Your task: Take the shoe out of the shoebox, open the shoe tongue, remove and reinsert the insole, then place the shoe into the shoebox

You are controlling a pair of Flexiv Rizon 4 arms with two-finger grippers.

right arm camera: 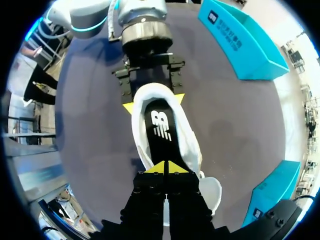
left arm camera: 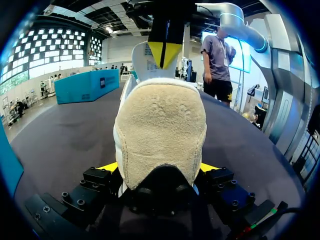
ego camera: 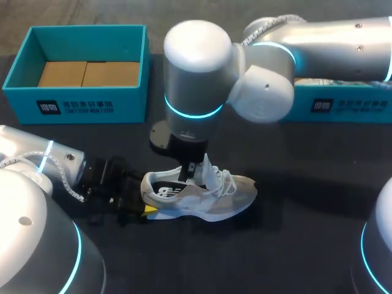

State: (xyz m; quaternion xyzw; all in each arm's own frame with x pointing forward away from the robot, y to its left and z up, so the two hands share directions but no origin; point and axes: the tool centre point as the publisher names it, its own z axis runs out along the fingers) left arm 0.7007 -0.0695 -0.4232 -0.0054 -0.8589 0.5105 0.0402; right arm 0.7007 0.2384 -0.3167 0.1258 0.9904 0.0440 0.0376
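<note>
A white and grey shoe [ego camera: 211, 197] lies on its sole in the middle of the black table, toe to the right. My left gripper [ego camera: 147, 195] grips its heel [left arm camera: 160, 130], one yellow tip on each side. In the right wrist view a black insole [right arm camera: 160, 125] lies flat inside the shoe [right arm camera: 194, 147], with the left gripper [right arm camera: 154, 102] beyond it. My right gripper [right arm camera: 165, 167] points straight down into the shoe opening, its tips shut together at the insole's front end, beside the raised tongue [ego camera: 209, 165]. I see nothing pinched between them. The open teal shoebox [ego camera: 86, 104] stands at the back left.
A second teal box [ego camera: 343, 107] sits at the back right, partly behind my right arm. Brown cardboard [ego camera: 89, 73] lines the shoebox floor. Bare black table surrounds the shoe in front and to the right.
</note>
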